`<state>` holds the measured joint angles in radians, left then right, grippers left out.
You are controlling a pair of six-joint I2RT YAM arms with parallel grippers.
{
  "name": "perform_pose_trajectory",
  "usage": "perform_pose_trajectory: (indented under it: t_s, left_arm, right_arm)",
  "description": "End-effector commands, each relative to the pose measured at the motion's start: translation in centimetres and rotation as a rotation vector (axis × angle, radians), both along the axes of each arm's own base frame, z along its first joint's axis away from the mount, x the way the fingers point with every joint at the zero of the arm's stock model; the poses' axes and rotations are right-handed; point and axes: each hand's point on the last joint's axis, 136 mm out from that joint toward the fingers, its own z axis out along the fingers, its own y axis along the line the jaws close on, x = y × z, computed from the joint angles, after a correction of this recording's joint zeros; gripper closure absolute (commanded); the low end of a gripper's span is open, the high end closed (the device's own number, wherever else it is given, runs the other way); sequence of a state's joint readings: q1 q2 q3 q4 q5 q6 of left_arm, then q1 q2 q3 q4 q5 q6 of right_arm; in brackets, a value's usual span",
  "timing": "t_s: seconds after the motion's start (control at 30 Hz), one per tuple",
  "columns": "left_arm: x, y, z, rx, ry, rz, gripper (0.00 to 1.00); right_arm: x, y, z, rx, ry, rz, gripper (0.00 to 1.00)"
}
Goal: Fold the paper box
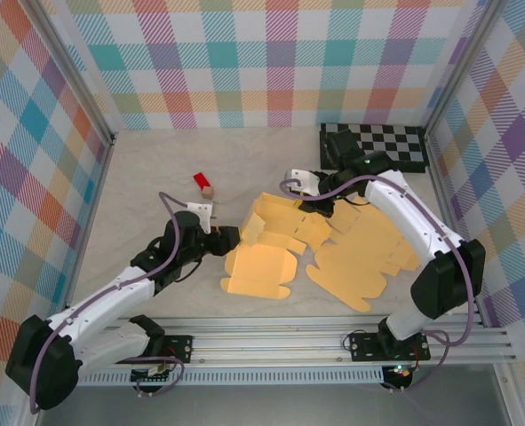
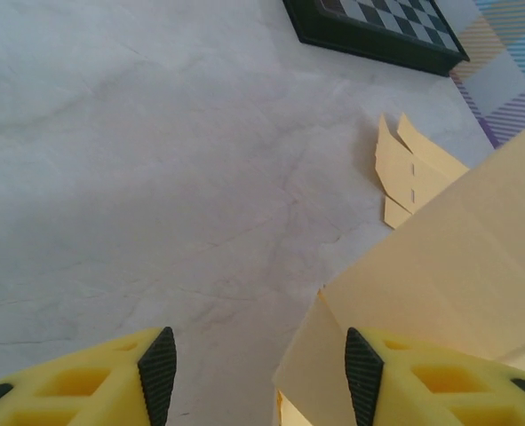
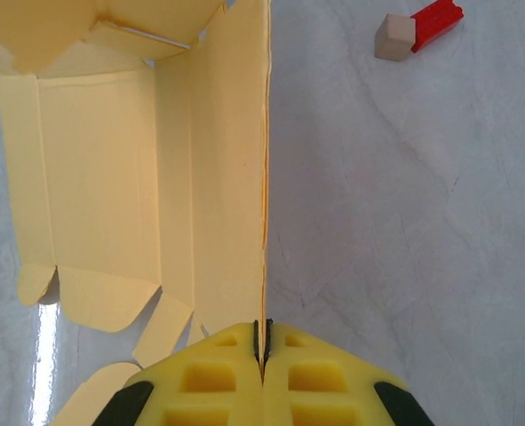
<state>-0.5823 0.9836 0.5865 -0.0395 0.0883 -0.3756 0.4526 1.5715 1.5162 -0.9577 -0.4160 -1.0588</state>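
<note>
The yellow paper box (image 1: 260, 253) lies part-folded in the middle of the table, its left and far walls raised. My left gripper (image 1: 224, 238) is at the box's left wall. In the left wrist view it (image 2: 258, 373) is open, and a raised panel of the paper box (image 2: 449, 275) stands just inside the right fingertip (image 2: 362, 373). My right gripper (image 1: 311, 209) is at the box's far side. In the right wrist view it (image 3: 262, 348) is shut on the edge of an upright wall of the paper box (image 3: 218, 177), seen edge-on.
A second flat yellow cutout (image 1: 369, 259) lies right of the box under the right arm. A checkerboard (image 1: 388, 146) sits at the back right. A red block with a tan cube (image 1: 203, 184) lies left of the box's far side, also in the right wrist view as the red block (image 3: 437, 21).
</note>
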Motion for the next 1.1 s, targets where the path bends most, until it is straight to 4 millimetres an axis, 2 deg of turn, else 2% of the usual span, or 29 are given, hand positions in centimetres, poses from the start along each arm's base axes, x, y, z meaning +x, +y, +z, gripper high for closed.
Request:
perform_pose_trajectory:
  t_s: [0.0, 0.1, 0.2, 0.37, 0.5, 0.67, 0.83, 0.97, 1.07]
  left_arm:
    - [-0.6, 1.1, 1.0, 0.079, -0.036, 0.002, 0.41]
    - [-1.1, 1.1, 1.7, 0.068, -0.068, -0.019, 0.39]
    - [-1.2, 1.7, 1.8, 0.070, -0.088, 0.003, 0.39]
    - [-0.9, 1.8, 0.7, 0.032, -0.108, 0.036, 0.39]
    - [-0.6, 1.4, -1.2, -0.009, -0.122, 0.036, 0.40]
    - [-1.3, 0.7, -1.9, -0.047, -0.187, -0.020, 0.40]
    - [-1.2, 0.7, -2.6, 0.005, -0.196, -0.015, 0.41]
    - [0.6, 1.1, -2.2, 0.082, -0.241, 0.029, 0.40]
    - [1.6, 0.4, -2.2, 0.151, -0.248, -0.001, 0.40]
  right_arm:
    - [-0.5, -0.1, 0.4, 0.004, -0.037, 0.024, 1.00]
    - [-0.5, -0.1, 0.0, -0.011, -0.094, 0.035, 1.00]
    - [-0.1, -0.2, -1.6, -0.071, -0.219, 0.053, 1.00]
    - [1.0, -0.2, -3.6, -0.150, -0.352, 0.050, 1.00]
    - [1.7, 0.4, -5.0, -0.217, -0.446, 0.060, 1.00]
    - [2.8, 1.0, -6.4, -0.276, -0.604, 0.055, 1.00]
    - [4.3, 1.9, -5.7, -0.246, -0.765, 0.002, 1.00]
    - [5.9, 3.3, -4.5, -0.223, -0.848, -0.021, 1.00]
    - [7.1, 4.2, -3.7, -0.212, -0.870, -0.032, 1.00]
